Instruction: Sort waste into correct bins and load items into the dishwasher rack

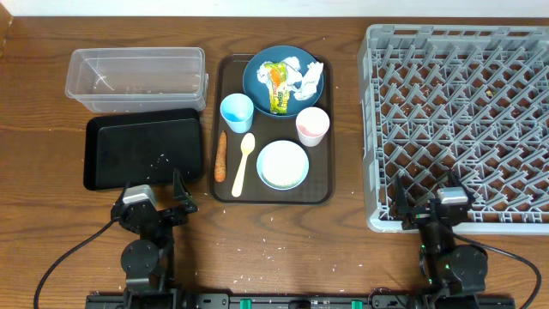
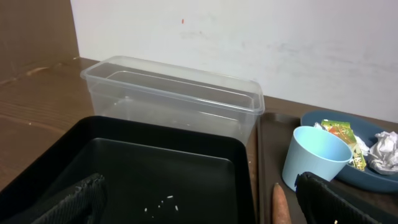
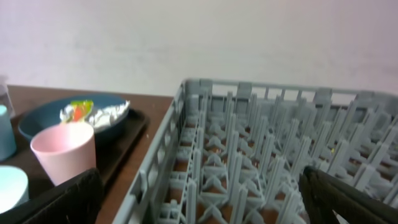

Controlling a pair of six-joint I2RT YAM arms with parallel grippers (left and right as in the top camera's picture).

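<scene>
Both the left end effector (image 1: 153, 196) and the right end effector (image 1: 427, 199) hover over the near half of the tabletop (image 1: 283, 245) in the overhead view. Each has its fingers spread apart and nothing between them. The left one is just in front of the black tray (image 1: 146, 142), and the clear tub (image 1: 129, 79) stands behind that tray. The right one is at the near wall of the rack (image 1: 371, 120), which holds no dishes. Between the bins and the rack lies a brown serving tray (image 1: 319, 167) carrying what is to be sorted. On it are a dark-blue plate (image 1: 254, 75) with the tissue (image 1: 305, 77) and wrapper (image 1: 276, 87) piled on top, a light-blue cup (image 1: 237, 110), a pink cup (image 1: 312, 125), a white bowl (image 1: 282, 164), a spoon (image 1: 243, 163) and, just beside the spoon, the sausage (image 1: 220, 156). Nothing appears sorted yet.

From the left wrist, the parted fingers (image 2: 336, 199) frame the black tray, where a few white grains (image 2: 163, 204) lie on the floor. The tub behind looks empty. The sausage sits tight between the serving tray's rim and the spoon. Wide jaws coming down there could knock the spoon or jam on the rim. The grains look too small to pinch.

From the right wrist, the rack's pegs fill the frame, with the pink cup and the loaded plate off to the left. The tissue and wrapper touch, so a grab at one may drag both into the same bin. Lifting the plate before it is cleared would likely tip waste into the rack. The light cups could topple if a finger clips them.
</scene>
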